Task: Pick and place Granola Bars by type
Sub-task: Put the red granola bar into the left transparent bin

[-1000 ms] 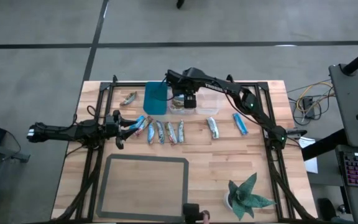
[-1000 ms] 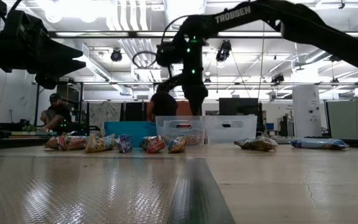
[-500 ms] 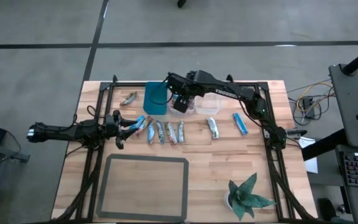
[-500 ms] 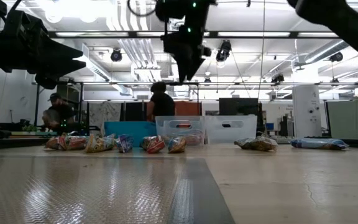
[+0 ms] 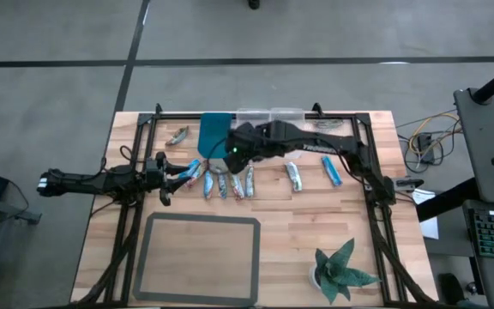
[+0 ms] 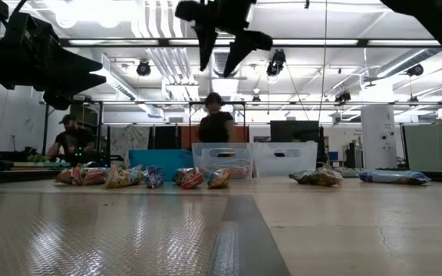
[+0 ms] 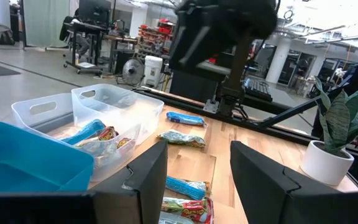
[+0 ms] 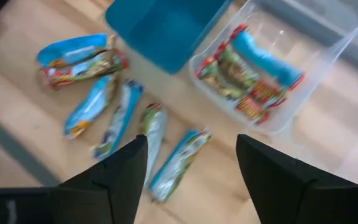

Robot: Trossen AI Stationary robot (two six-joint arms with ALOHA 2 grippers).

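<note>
While most of the granola bars lie loose in a row on the table just in front of the bins, you already have a few sorted: the right wrist view shows a blue one and some reddish ones inside the clear bin, beside the teal bin. Two more bars sit apart to the right, a greenish one and a blue one, and one lies alone at the far left. Your right gripper hangs high over the row with its fingers apart and nothing between them, so you appear to be between a drop and the next pick. Your left gripper waits raised at the left end of the row, fingers spread and empty, pointing at the bars. Next you would choose one bar, bring the right gripper down square over it with the fingers straddling its width, and mind the neighbours lying close alongside.
</note>
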